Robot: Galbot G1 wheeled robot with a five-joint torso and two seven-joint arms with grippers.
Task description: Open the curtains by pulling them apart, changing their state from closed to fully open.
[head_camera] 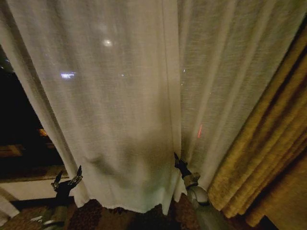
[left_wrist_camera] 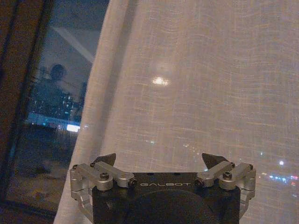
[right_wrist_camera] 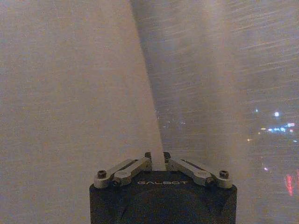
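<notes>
Two sheer cream curtains hang closed ahead, the left panel [head_camera: 115, 96] and the right panel [head_camera: 225, 86] meeting at a vertical seam near the middle. Low at that seam, my right gripper [head_camera: 176, 160] is shut on a panel's inner edge. The right wrist view shows the fabric edge [right_wrist_camera: 145, 93] running down into the pinched gripper [right_wrist_camera: 158, 155]. My left gripper [head_camera: 67, 178] stands open near the left panel's outer edge, low down. In the left wrist view that gripper [left_wrist_camera: 159, 161] faces the sheer cloth [left_wrist_camera: 196, 84] with nothing between its fingers.
A thick golden-yellow drape [head_camera: 268, 158] hangs bunched at the right. The dark window [head_camera: 19, 120] and its sill [head_camera: 29, 187] are exposed to the left of the curtains. Patterned carpet [head_camera: 96, 215] lies below the hems.
</notes>
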